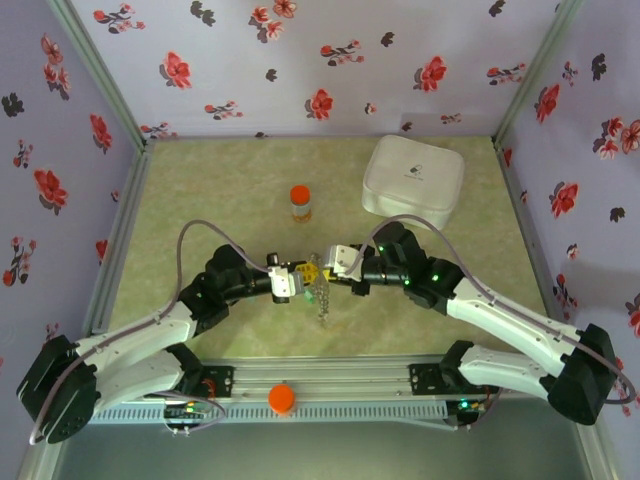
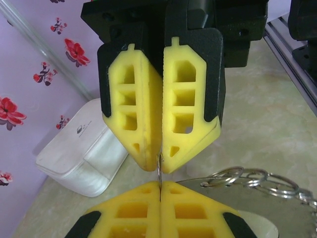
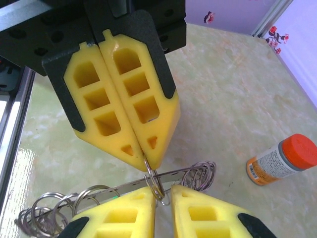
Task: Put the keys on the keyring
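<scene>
A small silver split ring (image 2: 159,172) stands edge-on between the two grippers where they meet tip to tip at mid-table. My left gripper (image 2: 160,184) is shut on it, its yellow fingertips pinching the wire (image 3: 154,179). My right gripper (image 3: 163,196) faces it, with a narrow gap between its fingertips, and the ring's lower loop sits in that gap. A string of linked silver rings (image 2: 257,179) on a flat metal strip (image 2: 267,208) hangs below the tips (image 1: 323,298). The dark ring is out of view.
An orange-capped small bottle (image 1: 300,203) stands beyond the grippers, right of the tips in the right wrist view (image 3: 282,158). A white square box (image 1: 413,180) sits at the back right. An orange knob (image 1: 282,398) is on the front rail.
</scene>
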